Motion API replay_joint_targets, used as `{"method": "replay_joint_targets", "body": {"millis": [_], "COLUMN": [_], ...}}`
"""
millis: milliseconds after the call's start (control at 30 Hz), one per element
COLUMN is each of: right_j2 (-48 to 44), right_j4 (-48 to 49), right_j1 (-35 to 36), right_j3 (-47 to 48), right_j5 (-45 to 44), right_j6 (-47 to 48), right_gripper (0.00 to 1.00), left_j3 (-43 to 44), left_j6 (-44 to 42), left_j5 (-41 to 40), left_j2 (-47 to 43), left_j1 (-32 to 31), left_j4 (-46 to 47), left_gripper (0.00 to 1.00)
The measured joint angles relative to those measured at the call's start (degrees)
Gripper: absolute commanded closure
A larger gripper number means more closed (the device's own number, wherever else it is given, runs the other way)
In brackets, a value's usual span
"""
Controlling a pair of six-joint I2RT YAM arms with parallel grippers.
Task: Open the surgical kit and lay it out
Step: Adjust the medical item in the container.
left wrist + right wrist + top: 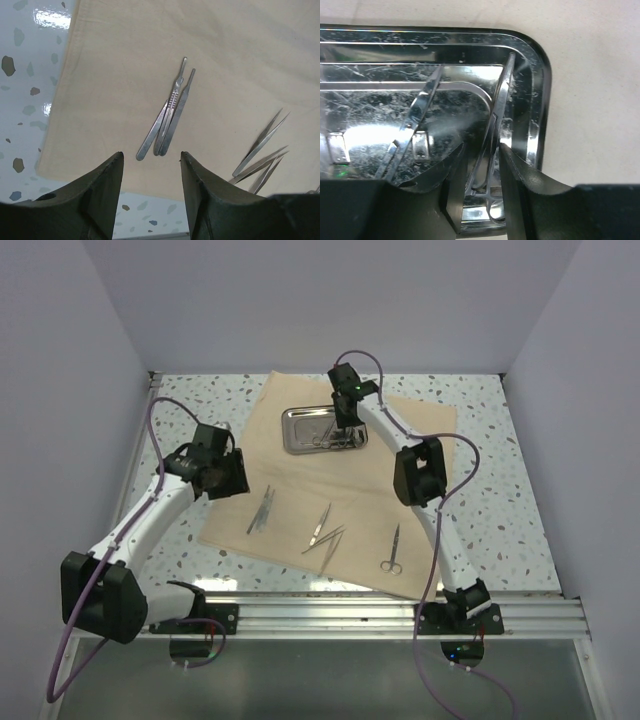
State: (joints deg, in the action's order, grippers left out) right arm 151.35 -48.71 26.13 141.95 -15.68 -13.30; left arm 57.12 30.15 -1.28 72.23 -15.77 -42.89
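The top external camera looks down from behind the arm bases over the whole speckled white table (500,420). The left wrist camera faces down, close over the beige cloth wrap (150,50). The right wrist camera sits closer still over the shiny rectangular steel tray (540,75). The top view shows both.

You have one cloth wrap (300,490), one steel tray (295,430) at twelve o'clock, one ring-handled scissors (391,550) at five o'clock, overlapping tweezers (325,532) uncountable.
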Motion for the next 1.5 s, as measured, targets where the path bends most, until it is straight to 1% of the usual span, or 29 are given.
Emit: {"method": "replay_joint_targets", "body": {"millis": [67, 100, 167, 233, 400, 500, 533, 867, 1133, 1267, 1467, 1500], "right_j2": [0.9, 1.1, 1.3, 1.3, 1.2, 1.3, 1.4, 0.8, -1.2, -5.8, -17.5, -19.2], "right_j4": [-0.2, -0.3, -0.4, -0.5, -0.5, -0.7, -1.0, -1.4, -5.7, -7.5, -7.4, -7.3], "right_j1": [0.7, 1.0, 1.2, 1.4, 1.2, 1.1, 1.1, 0.7, 0.1, -0.2, -0.7, -0.7], "right_j3": [1.3, 1.8, 2.1, 2.1, 1.8, 2.2, 2.4, 2.4, 2.6, -0.1, -8.6, -10.0], "right_j5": [-0.2, -0.3, -0.3, -0.2, 0.3, 0.8, 1.2, 2.6, 4.9, 5.3, 7.0, 7.5], "right_j6": [-0.3, -0.4, -0.7, -1.2, -2.1, -2.3, -2.4, -3.2, -4.0, -4.5, -5.2, -5.4], "right_gripper": [0.68, 0.69, 0.78, 0.81, 0.85, 0.99, 1.00, 1.00, 1.00, 1.00, 1.00, 0.86], "left_j3": [-0.8, -1.1, -1.5, -1.6, -1.5, -1.4, -1.2, 1.5, 2.5, 4.2, 8.3, 9.6], "left_j6": [-0.5, -0.8, -1.2, -1.5, -2.2, -2.3, -2.4, -3.4, -3.4, -3.7, -4.3, -4.4], "left_j5": [-0.1, -0.2, -0.4, -0.5, -0.5, -0.5, -0.5, -0.4, 0.2, 0.5, 0.5, 0.5], "left_j2": [-0.5, -0.7, -0.9, -1.0, -0.9, -0.6, -0.3, 3.1, 6.8, 8.5, 12.9, 14.0], "left_j1": [0.0, 0.0, 0.0, 0.0, 0.0, 0.0, 0.0, 0.0, 0.0, 0.0, 0.0, 0.0], "left_j4": [0.0, -0.1, -0.1, -0.2, -0.1, -0.1, -0.1, 0.2, 2.1, 2.9, 4.5, 4.5], "left_gripper": [0.47, 0.47, 0.47, 0.47, 0.47, 0.47, 0.47, 0.47, 0.47, 0.47, 0.47, 0.47]}}
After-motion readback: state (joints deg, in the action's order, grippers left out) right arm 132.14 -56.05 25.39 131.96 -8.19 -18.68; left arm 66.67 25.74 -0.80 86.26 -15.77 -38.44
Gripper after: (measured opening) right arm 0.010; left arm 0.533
